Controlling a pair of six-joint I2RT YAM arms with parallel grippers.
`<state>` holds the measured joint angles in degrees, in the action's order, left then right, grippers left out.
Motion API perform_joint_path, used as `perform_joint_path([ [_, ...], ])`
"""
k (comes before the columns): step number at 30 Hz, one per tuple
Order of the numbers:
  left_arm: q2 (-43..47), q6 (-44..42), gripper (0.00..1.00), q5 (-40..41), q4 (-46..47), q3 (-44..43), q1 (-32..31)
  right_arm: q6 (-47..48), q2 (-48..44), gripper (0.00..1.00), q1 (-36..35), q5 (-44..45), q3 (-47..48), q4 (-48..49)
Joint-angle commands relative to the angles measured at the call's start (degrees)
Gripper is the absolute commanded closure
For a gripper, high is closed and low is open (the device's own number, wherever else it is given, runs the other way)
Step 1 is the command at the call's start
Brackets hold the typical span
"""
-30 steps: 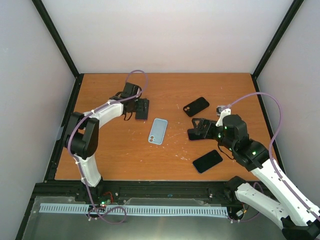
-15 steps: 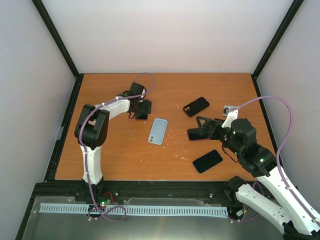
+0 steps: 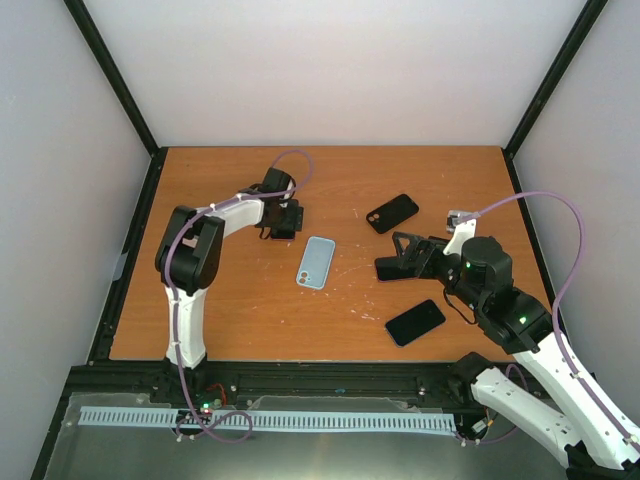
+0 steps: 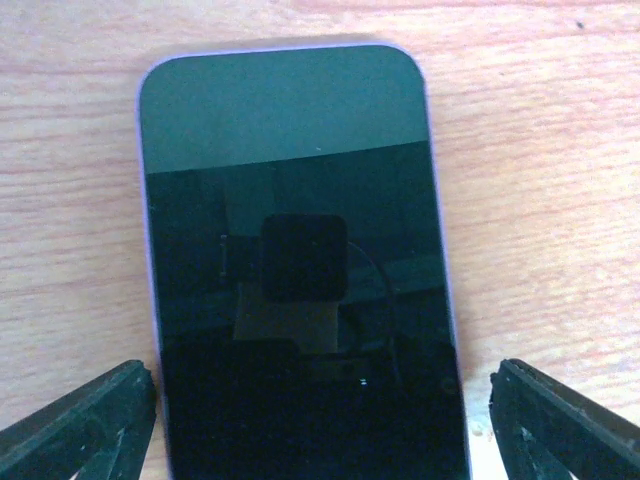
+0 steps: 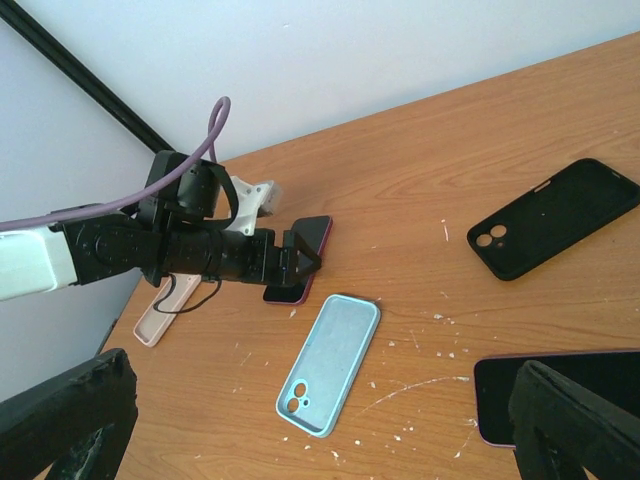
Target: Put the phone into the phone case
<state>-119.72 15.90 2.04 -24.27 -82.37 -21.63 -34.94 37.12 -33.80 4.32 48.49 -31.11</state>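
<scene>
A dark-screened phone point(image 4: 295, 270) with a purple edge lies face up on the wooden table. My left gripper point(image 4: 320, 430) hangs low over its near end, open, with one finger point(image 4: 85, 425) on each side and a gap to the phone. From above, the same gripper point(image 3: 285, 218) covers most of that phone. An empty light blue phone case point(image 3: 316, 262) lies inside up at the table's middle, also the light blue case point(image 5: 330, 362). My right gripper point(image 3: 398, 258) is open to the case's right, holding nothing.
A black case point(image 3: 392, 212) lies behind the right gripper. One black phone point(image 3: 415, 322) sits near the front right, and another phone point(image 5: 505, 400) by my right finger point(image 5: 580, 425). A pink case point(image 5: 165, 312) rests under the left arm.
The left arm has folded in, its elbow swinging right, while its gripper stayed over the phone. The right arm drew slightly right. Phones and cases have not moved.
</scene>
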Motion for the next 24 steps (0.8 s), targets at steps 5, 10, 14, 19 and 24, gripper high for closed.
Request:
perform_joint_path([
  [5, -2.35, 0.46, 0.12, 0.99, -1.28, -3.41, 0.09, -0.4, -0.11, 0.0, -0.38, 0.7, -0.24, 1.22],
  [10, -2.32, 0.77, 0.19, 2.62, -2.12, -4.02, 0.1, -0.46, -0.31, 0.0, -0.37, 0.98, -0.15, 0.74],
  [14, -1.22, 1.42, 0.22, 3.36, -3.55, -3.71, -0.12, -0.65, -0.41, 0.0, -0.38, 0.96, -0.15, 0.99],
  [19, -0.32, 2.54, 0.23, 4.95, -5.93, -3.3, -1.09, -0.96, -0.47, 0.0, -0.39, 0.63, -0.41, 1.4],
  [24, -0.48, 3.66, 0.19, 5.83, -7.79, -3.83, -2.01, -1.13, -0.66, 0.0, -0.39, 0.43, -0.6, 1.35],
])
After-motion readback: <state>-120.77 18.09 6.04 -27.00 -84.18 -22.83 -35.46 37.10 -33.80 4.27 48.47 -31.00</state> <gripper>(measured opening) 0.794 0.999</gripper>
